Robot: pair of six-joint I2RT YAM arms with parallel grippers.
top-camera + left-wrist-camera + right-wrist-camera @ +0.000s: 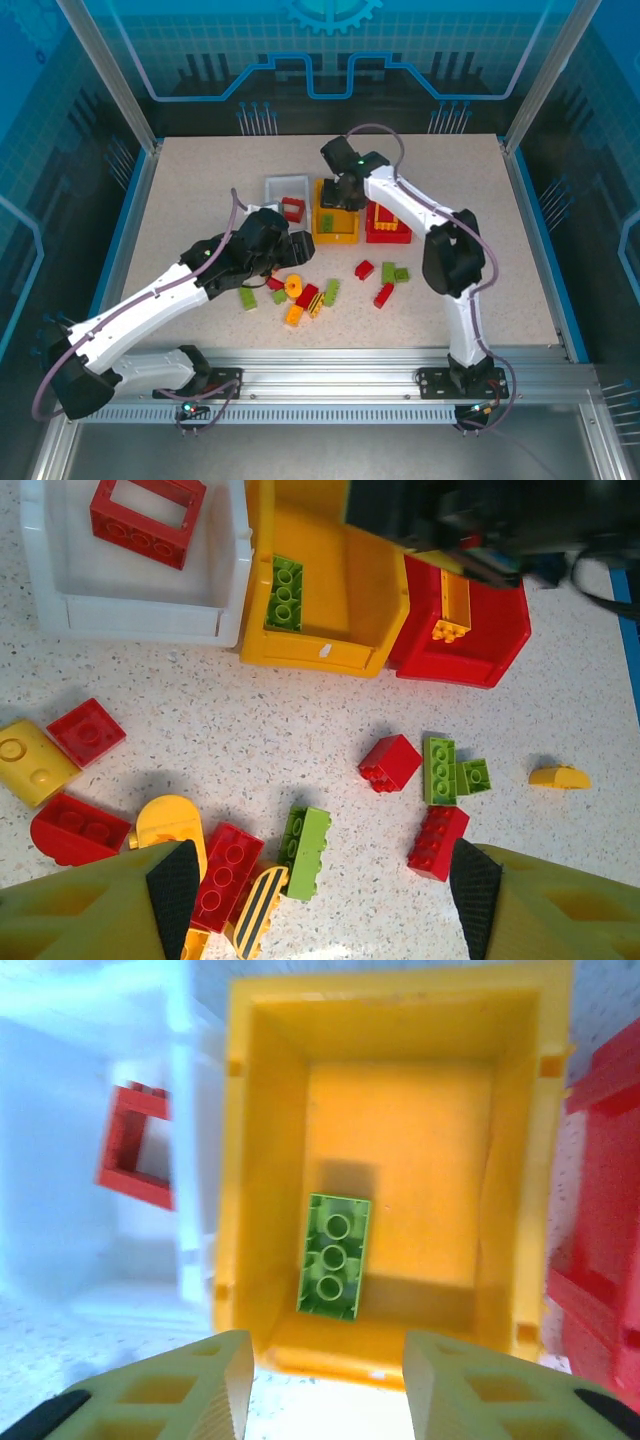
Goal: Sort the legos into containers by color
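Observation:
Loose legos lie on the table: a light green brick (305, 852), red bricks (390, 762) (437, 842), a green pair (440, 770) and a pile of red and yellow pieces (170, 825). My left gripper (325, 890) hangs open above them, holding nothing; it sits behind the pile (290, 245). The right gripper (328, 1385) stands open over the yellow container (520, 1160), where a green brick (335, 1255) lies on the floor. A red frame (148, 515) rests in the white container (140, 620). A yellow brick (455, 610) lies in the red container (500, 620).
The three containers stand side by side at mid-table: white (275, 185), yellow (336, 238), red (388, 237). A yellow curved piece (560, 776) lies alone to the right. Blue rails (530, 230) edge the table, with bare surface along both sides.

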